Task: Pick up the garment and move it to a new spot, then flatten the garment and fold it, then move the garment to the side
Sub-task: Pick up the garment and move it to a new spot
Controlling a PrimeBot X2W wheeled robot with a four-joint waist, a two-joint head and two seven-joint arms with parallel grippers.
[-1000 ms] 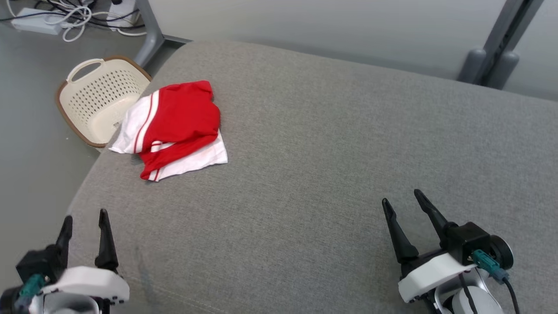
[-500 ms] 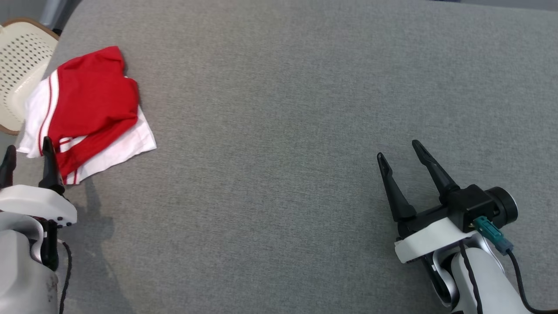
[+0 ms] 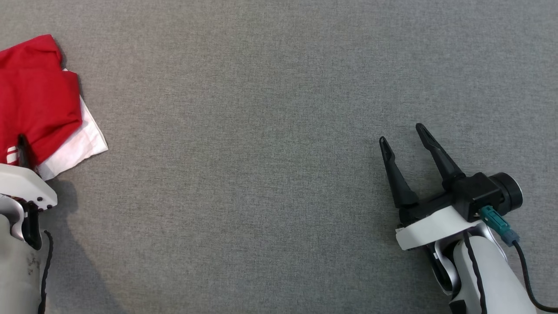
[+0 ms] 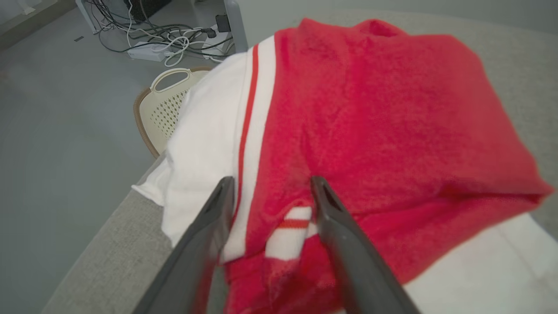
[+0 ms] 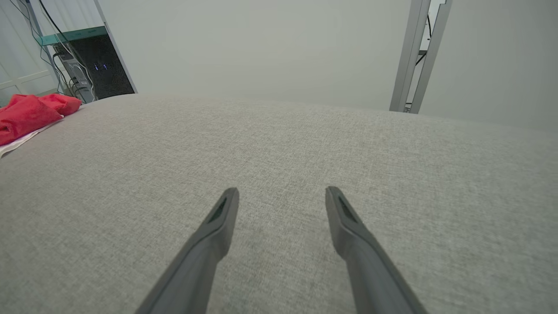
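The garment (image 3: 35, 100) is a red and white piece, loosely bunched, lying on the grey cushion (image 3: 261, 152) at the far left of the head view. In the left wrist view the garment (image 4: 370, 117) is seen close up. My left gripper (image 4: 271, 181) is open right over its near edge, with a red-and-white striped fold between the fingers. One left finger (image 3: 21, 148) shows against the red cloth in the head view. My right gripper (image 3: 402, 133) is open over bare cushion far to the right and holds nothing. In the right wrist view the right gripper (image 5: 282, 191) points across the cushion, the garment (image 5: 26, 115) far to its left.
A cream perforated basket (image 4: 163, 109) stands on the floor beyond the cushion's left edge, with a power strip and cables (image 4: 148, 50) behind it. A metal post (image 5: 414, 56) rises behind the cushion. Wide bare cushion lies between the garment and the right gripper.
The head camera has tilted down and shifted, so the scene has slid left. My left gripper has come forward from the cushion's near corner to the garment's edge. The right gripper stays open.
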